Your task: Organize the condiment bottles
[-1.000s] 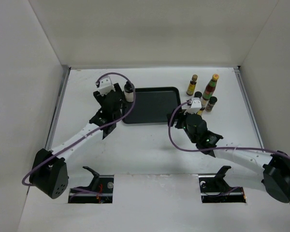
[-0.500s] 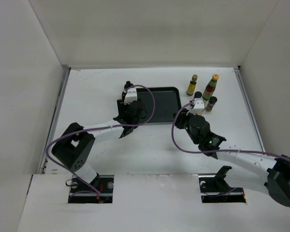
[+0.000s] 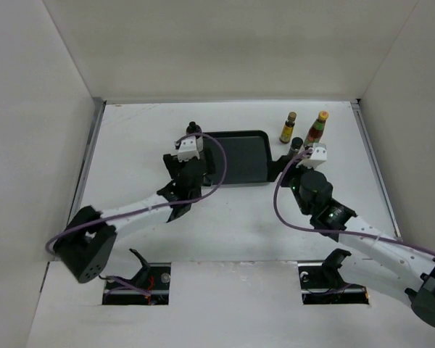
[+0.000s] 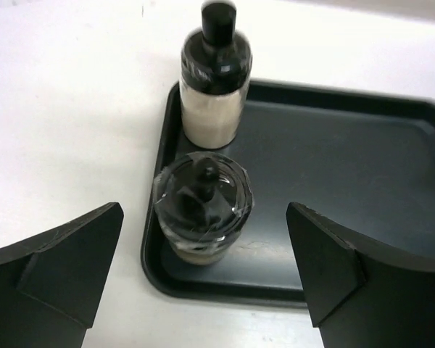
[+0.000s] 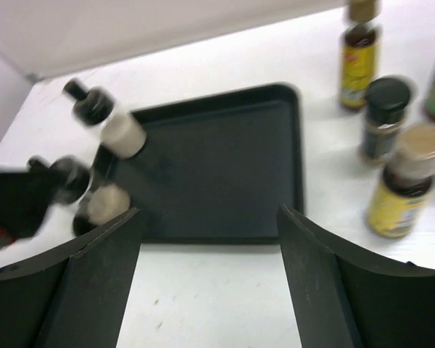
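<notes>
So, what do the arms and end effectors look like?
The left arm and right arm have white links, black joints and bases, and a purple cable looping along each. The left end effector and right end effector have broad matte black wedge fingers.

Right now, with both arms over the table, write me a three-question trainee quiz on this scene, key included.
1. How many white bottles stand in the black tray? A none, B two, C four.
2. True or false: the left gripper is shut on one of them.
3. Short answer: do the yellow-labelled bottles stand in the tray or on the table?
Key: 1 B; 2 false, it is open with a bottle between its fingers; 3 on the table.
</notes>
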You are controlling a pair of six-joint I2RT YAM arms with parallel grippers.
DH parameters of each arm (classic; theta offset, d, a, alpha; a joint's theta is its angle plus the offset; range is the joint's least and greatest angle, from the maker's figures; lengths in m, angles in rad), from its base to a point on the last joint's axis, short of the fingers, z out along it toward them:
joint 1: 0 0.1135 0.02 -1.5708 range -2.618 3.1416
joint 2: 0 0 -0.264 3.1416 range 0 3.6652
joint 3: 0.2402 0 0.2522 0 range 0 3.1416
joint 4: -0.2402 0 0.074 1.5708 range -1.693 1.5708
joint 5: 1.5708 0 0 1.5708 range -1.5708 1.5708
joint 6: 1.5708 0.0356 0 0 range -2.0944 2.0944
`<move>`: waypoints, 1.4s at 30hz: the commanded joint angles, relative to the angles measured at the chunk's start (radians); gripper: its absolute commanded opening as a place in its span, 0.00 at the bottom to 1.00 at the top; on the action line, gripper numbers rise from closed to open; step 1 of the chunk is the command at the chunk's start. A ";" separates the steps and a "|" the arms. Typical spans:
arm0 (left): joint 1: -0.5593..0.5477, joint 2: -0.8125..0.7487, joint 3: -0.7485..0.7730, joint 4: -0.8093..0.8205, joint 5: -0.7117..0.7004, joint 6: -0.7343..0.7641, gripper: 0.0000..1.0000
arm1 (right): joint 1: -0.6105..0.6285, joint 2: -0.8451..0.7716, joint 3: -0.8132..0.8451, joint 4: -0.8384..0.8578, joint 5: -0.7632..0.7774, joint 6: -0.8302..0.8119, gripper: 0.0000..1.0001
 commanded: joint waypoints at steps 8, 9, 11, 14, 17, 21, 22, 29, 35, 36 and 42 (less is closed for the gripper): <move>-0.121 -0.607 -0.312 0.139 -0.170 -0.032 1.00 | -0.127 0.004 0.181 -0.282 0.301 -0.067 0.79; -0.134 -0.641 -0.349 0.156 -0.181 -0.047 1.00 | -0.159 0.027 0.194 -0.292 0.298 -0.072 0.79; -0.141 -0.681 -0.410 0.193 -0.189 -0.069 1.00 | -0.222 0.090 0.226 -0.309 0.261 -0.078 0.80; -0.127 -0.682 -0.467 0.250 -0.186 -0.109 1.00 | -0.291 0.169 0.261 -0.306 0.185 -0.067 0.79; -0.107 -0.646 -0.498 0.314 -0.172 -0.136 1.00 | -0.335 0.236 0.296 -0.305 0.114 -0.062 0.77; -0.130 -0.588 -0.528 0.389 -0.129 -0.167 1.00 | -0.352 0.311 0.342 -0.305 0.080 -0.061 0.74; -0.130 -0.574 -0.534 0.402 -0.129 -0.169 1.00 | -0.358 0.330 0.352 -0.305 0.079 -0.059 0.72; -0.130 -0.591 -0.558 0.420 -0.132 -0.175 1.00 | -0.355 0.411 0.384 -0.332 0.077 -0.041 0.64; -0.121 -0.530 -0.553 0.423 -0.121 -0.202 1.00 | -0.355 0.436 0.349 -0.316 0.095 -0.003 0.53; -0.119 -0.528 -0.553 0.423 -0.118 -0.204 1.00 | -0.355 0.445 0.349 -0.309 0.095 -0.004 0.48; -0.115 -0.536 -0.555 0.423 -0.116 -0.204 1.00 | -0.343 0.434 0.373 -0.318 0.160 -0.033 0.24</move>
